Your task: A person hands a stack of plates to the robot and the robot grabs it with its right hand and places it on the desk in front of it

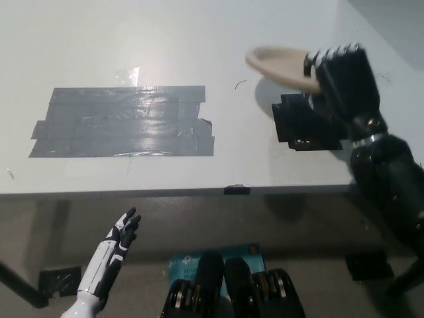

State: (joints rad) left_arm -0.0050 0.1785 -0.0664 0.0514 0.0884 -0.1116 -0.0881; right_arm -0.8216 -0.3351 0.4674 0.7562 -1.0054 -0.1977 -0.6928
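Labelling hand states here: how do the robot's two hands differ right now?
The left hand is white, the right hand black. The left hand hangs below the desk edge, fingers apart, holding nothing; the right hand is over the desk, shut on the beige plates.

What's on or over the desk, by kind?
grey tape: 1
black tape: 2, a patch and an edge tab
plate stack: 1, in the right hand
Total: 4
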